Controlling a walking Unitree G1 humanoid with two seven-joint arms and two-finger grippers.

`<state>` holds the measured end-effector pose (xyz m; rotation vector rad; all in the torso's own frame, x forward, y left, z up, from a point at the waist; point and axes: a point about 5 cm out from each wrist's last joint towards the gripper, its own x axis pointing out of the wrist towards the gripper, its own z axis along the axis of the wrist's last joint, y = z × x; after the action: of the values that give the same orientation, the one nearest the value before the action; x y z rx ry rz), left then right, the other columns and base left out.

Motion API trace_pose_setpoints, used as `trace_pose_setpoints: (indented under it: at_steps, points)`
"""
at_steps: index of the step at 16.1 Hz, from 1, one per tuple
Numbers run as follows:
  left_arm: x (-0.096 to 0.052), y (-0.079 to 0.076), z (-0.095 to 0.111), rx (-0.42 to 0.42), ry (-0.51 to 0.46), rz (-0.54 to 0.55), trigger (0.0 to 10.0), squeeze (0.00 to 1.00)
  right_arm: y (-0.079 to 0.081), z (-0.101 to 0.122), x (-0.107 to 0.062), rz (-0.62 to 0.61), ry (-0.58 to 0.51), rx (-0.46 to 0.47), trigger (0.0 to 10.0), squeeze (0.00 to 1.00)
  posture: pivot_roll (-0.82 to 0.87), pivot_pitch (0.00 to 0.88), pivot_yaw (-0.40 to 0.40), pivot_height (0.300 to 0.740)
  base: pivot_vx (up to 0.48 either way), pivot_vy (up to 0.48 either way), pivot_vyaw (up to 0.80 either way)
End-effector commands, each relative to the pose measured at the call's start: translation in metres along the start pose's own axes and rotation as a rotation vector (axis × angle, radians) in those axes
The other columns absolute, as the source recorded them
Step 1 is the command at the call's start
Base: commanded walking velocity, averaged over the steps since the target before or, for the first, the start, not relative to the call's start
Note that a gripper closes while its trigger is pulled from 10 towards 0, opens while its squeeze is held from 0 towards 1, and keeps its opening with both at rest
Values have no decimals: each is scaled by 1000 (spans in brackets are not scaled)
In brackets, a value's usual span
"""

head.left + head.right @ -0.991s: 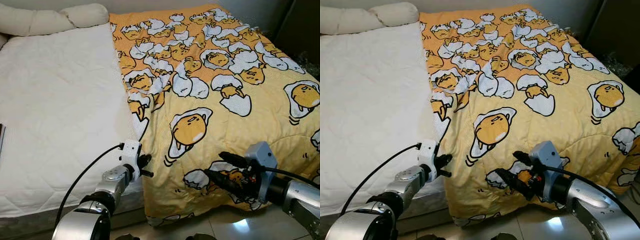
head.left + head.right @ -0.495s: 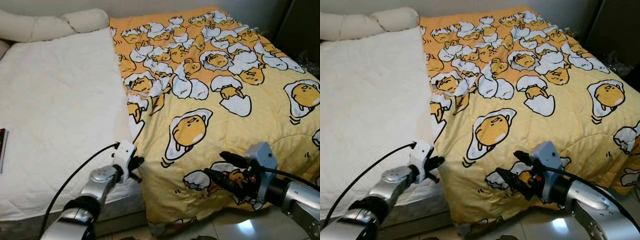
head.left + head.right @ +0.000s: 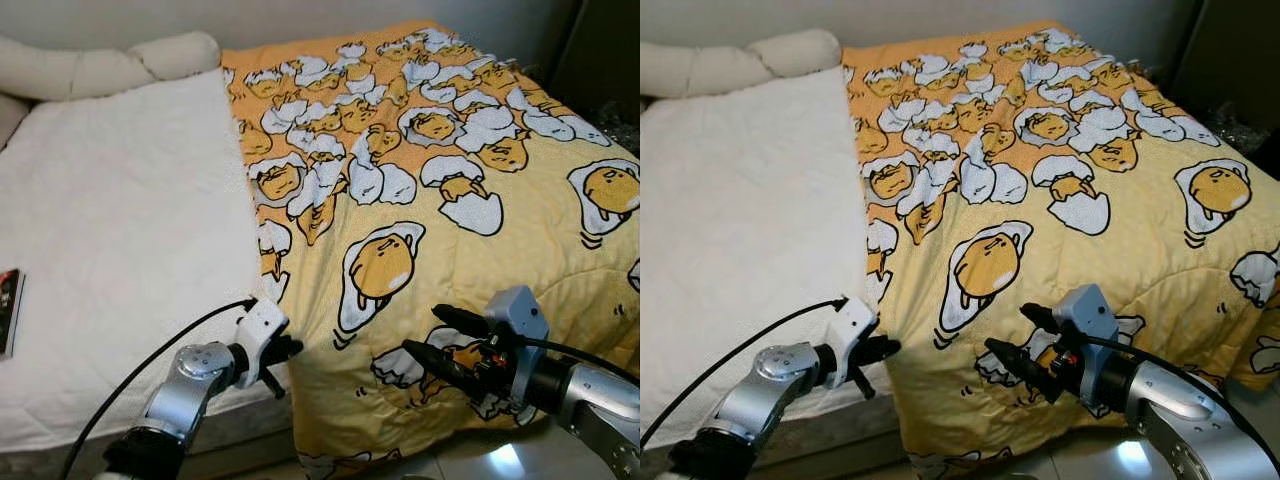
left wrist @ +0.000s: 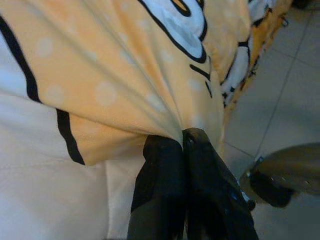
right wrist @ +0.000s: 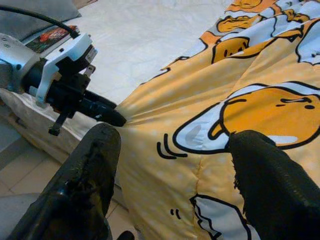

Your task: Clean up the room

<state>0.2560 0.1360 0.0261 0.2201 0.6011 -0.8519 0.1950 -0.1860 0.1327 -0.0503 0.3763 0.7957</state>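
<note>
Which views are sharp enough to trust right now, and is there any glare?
Left eye view: evenly lit and fairly sharp on the blanket, with a bright glare patch on the floor tile. Left wrist view: the left tool, shut on the blanket, is close and soft. Right wrist view: the right tool's fingers are blurred, the bed behind clearer.

A yellow-orange quilt printed with cartoon egg-yolk figures in white shells lies spread over the right half of the bed, from the head end to the foot. Its near edge hangs over the foot of the mattress toward the tiled floor. Its left edge runs lengthwise up the bed, bunched into small folds at the near corner.
</note>
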Motion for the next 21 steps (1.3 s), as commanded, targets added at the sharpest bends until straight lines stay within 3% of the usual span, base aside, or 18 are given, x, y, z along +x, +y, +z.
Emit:
trace_pose_setpoints:
  at_steps: [1, 3, 4, 5, 6, 7, 10, 12, 13, 14, 15, 17, 18, 21]
  points:
    - [-3, -7, -12, -1, 76, -37, 0, 0, -2, 1, 1, 7, -6, -3, 10000, 0, -242, 0, 119, 740, 0, 0, 0]
    - [-3, -2, -10, 20, 70, 9, 0, 0, -3, 1, 3, 6, -9, -6, 10000, 0, -242, 0, 122, 740, 0, 0, 0]
    - [-5, 3, -8, 36, 72, 55, 10000, 0, -4, 1, 3, 4, -12, -8, 10000, 0, -241, 0, 123, 740, 0, 0, 0]
    - [-7, 6, -4, -4, 47, 72, 10000, 0, -5, 1, 4, -2, -18, -8, 10000, 0, -239, 0, 126, 740, 0, 0, 0]
    - [-12, 9, 1, -55, 20, 80, 10000, 859, -5, 0, 6, -7, -23, -7, 10000, 0, -236, 0, 129, 740, 0, 0, 0]
    - [-17, 10, 5, -85, 0, 81, 10000, 1000, -6, 0, 7, -17, -33, -1, 10000, 0, -231, 0, 129, 740, 0, 0, 0]
    - [-31, 14, 11, -102, -38, 101, 10000, 1000, -8, -3, 13, -25, -55, 16, 10000, 0, -191, 0, 126, 740, 0, 0, 0]
    - [-42, 15, 15, -61, -78, 148, 10000, 1000, -9, -5, 18, -47, -77, 28, 10000, 0, -173, 0, 117, 740, 0, 0, 0]
    - [-49, 19, 23, -45, -148, 222, 10000, 1000, -12, -5, 23, -118, -105, 37, 10000, 0, -152, 0, 102, 740, 0, 0, 0]
    - [-60, 34, 38, -92, -265, 430, 10000, 1000, -22, -10, 29, -282, -125, 83, 10000, 0, -130, 0, 88, 740, 0, 0, 0]
    - [-69, 41, 47, -90, -324, 541, 10000, 980, -26, -13, 32, -361, -137, 98, 10000, 0, -117, 0, 81, 740, 0, 0, 0]
    - [-80, 43, 52, -153, -368, 651, 10000, 886, -33, -20, 40, -530, -160, 129, 10000, 0, -107, 0, 85, 740, 0, -161, 0]
    - [-82, 40, 49, -160, -364, 680, 10000, 890, -37, -22, 42, -614, -174, 166, 10000, 0, -101, 0, 83, 740, 0, -364, 0]
    - [-86, 37, 44, -201, -371, 764, 10000, 894, -38, -25, 48, -694, -139, 68, 10000, 0, -78, 0, 58, 740, 0, -409, 0]
